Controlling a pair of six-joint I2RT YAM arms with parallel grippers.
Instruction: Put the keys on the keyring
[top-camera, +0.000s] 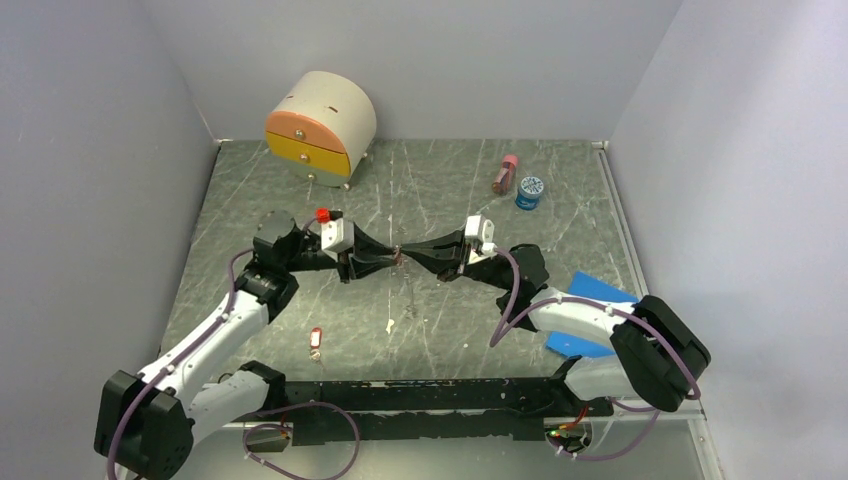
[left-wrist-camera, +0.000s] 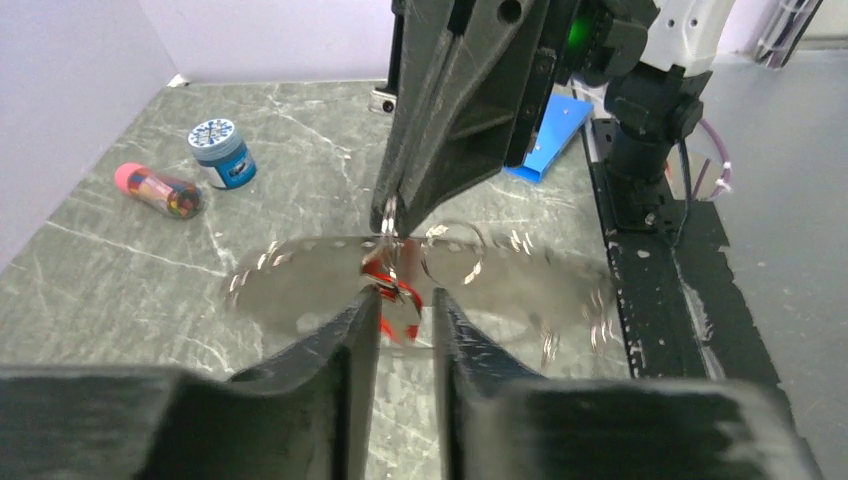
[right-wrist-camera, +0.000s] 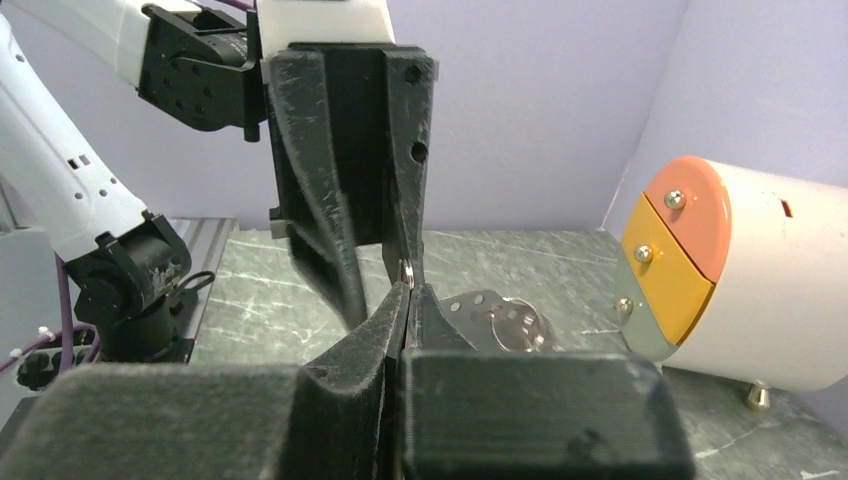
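One red-tagged key (top-camera: 316, 341) lies near the table's (top-camera: 450, 330) front edge, label unreadable; mid-table, open room all round, the left gripper (left-wrist-camera: 405, 310) brackets another key (left-wrist-camera: 388, 292), hold unclear; the right gripper (right-wrist-camera: 405, 298) pinches the keyring (right-wrist-camera: 405, 269); drawer box farthest.

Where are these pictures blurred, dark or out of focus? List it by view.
Top external: evenly lit, fairly sharp, shadows soft. Left wrist: the keyring is a see-through motion smear; the near jaws are dark and soft. Right wrist: near jaws dark and soft, the drawer box sharp.
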